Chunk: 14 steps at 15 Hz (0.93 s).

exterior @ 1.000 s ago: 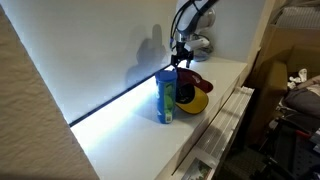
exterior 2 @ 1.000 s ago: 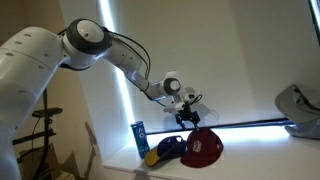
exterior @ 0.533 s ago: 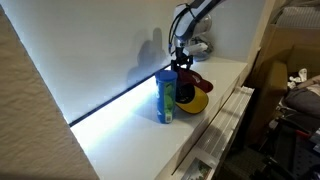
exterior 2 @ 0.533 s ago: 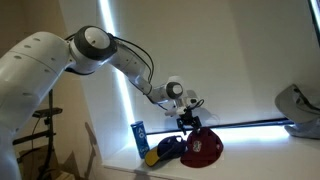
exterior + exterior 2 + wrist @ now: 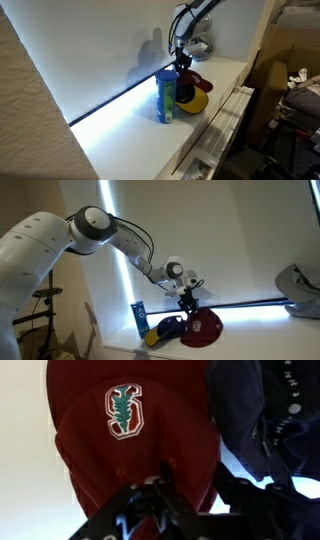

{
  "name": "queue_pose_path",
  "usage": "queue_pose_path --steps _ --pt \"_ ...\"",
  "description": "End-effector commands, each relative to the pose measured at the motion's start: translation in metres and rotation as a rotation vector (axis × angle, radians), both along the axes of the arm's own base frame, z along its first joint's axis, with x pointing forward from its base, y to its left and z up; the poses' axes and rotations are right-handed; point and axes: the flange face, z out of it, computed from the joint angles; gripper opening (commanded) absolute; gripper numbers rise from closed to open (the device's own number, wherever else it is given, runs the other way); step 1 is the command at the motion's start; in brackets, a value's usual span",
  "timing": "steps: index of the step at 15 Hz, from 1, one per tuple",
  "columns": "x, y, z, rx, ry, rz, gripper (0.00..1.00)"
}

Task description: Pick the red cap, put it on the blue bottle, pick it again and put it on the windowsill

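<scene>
The blue bottle (image 5: 166, 97) stands up at the left on the white windowsill (image 5: 125, 135). Just right of it lies a yellow cap (image 5: 165, 330) (dark inside). Next comes the red cap (image 5: 204, 328), touching the yellow one, on the windowsill too. The gripper (image 5: 188, 306) is down on top of the red cap. In the wrist view its fingers (image 5: 185, 508) are at the cloth, but I cannot tell if they pinch it.
</scene>
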Motion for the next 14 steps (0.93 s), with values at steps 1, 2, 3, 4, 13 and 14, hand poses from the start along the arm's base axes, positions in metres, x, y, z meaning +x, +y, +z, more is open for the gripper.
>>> queue_pose_path --steps 1,2,3,4,13,14 --pt "-0.002 -0.002 0.001 -0.009 0.008 -0.013 0.18" --pt "-0.002 -0.003 0.001 -0.014 0.010 -0.017 0.12" --pt "-0.002 -0.004 0.001 -0.019 0.012 -0.022 0.06" --pt "-0.002 -0.004 0.001 -0.023 0.010 -0.029 0.01" --pt "-0.004 -0.030 0.102 -0.236 -0.093 -0.074 0.02" --pt "-0.007 -0.030 0.128 -0.255 -0.133 -0.064 0.02"
